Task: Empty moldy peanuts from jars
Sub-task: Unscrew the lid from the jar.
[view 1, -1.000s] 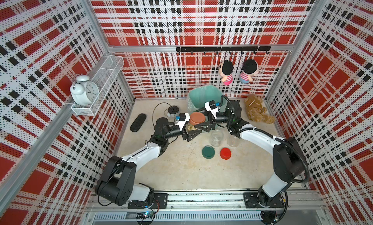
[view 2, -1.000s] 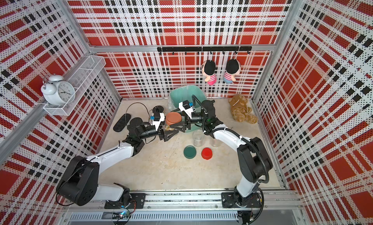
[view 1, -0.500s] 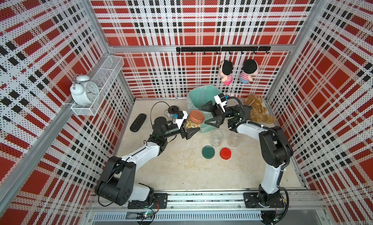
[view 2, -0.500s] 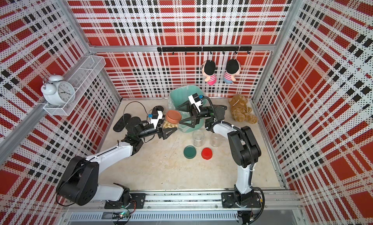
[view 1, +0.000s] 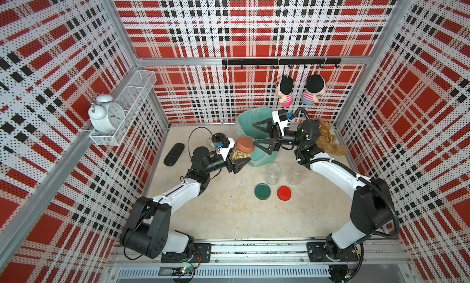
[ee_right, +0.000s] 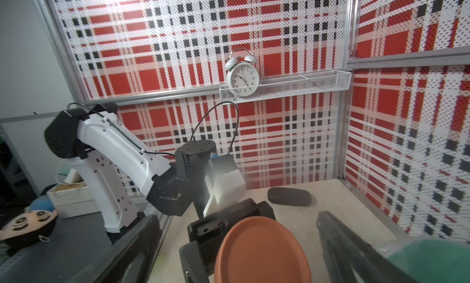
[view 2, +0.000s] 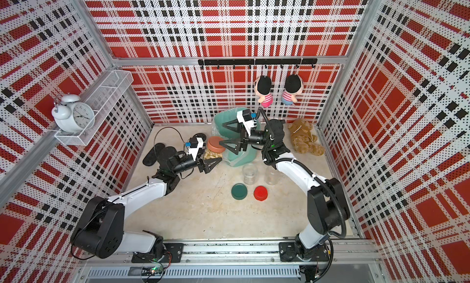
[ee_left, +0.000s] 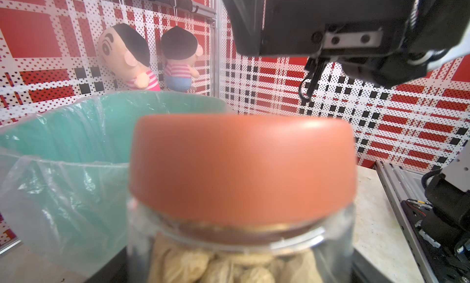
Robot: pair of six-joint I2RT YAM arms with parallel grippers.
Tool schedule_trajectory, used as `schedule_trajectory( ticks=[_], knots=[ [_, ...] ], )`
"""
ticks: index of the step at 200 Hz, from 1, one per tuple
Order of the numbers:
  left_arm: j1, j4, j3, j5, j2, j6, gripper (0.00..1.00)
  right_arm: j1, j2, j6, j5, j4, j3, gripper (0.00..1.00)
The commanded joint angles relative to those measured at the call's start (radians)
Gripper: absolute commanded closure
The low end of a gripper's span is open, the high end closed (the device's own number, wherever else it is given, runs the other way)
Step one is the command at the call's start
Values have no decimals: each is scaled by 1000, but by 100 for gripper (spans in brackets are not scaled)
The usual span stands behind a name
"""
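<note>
Three jars: a terracotta-lidded jar [view 1: 239,156] held off the table [view 1: 229,213], and two lidless clear jars [view 1: 272,173] [view 1: 295,175] standing side by side on it, both apparently empty.
Left gripper [view 1: 237,160]: closed on the clear body of the terracotta-lidded jar below its lid, holding it just beside the near left wall of the teal bin [view 1: 244,121].
Terracotta lid [ee_right: 262,251]: on the jar; in the left wrist view the lid [ee_left: 241,164] sits over the neck.
Moldy peanuts [ee_left: 203,266]: pale tan lumps packed inside the held jar nearly to the neck, showing through its clear wall in both top views.
Right gripper [view 1: 254,134]: jaws spread wide, holding nothing. In the right wrist view the lid lies between the two fingers [ee_right: 132,251] with a gap on either side. In a top view the lower fingertip lies at the lid's edge; contact cannot be told.
Loose lids: dark green lid [view 1: 262,191] and red lid [view 1: 284,193] lie flat on the table, near each other but apart, just in front of the lidless jars.
Bin: lined with clear plastic, at the back of the table; the right gripper's upper finger reaches over its mouth.
Surroundings: brown teddy bear [view 1: 329,142] in the back right corner; two dolls [view 1: 284,91] [view 1: 314,89] hanging on the back wall; white alarm clock [view 1: 106,114] on a wire shelf [view 1: 132,91]; black oblong case [view 1: 174,154] on the table's left side.
</note>
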Motion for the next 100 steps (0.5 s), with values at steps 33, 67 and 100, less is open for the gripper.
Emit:
schedule_trajectory(
  ticks=[33,67,100],
  knots=[
    [-9,76,43,-26,-8,13,100,112,-31,-235,489,-405,20,0],
    [-9,75,37,-38,-14,19,100,153,-83,-120,614,-272,-92,0],
    [-10,76,34,-45,-12,23,100,192,-91,-60,644,-245,-126,0]
  ],
)
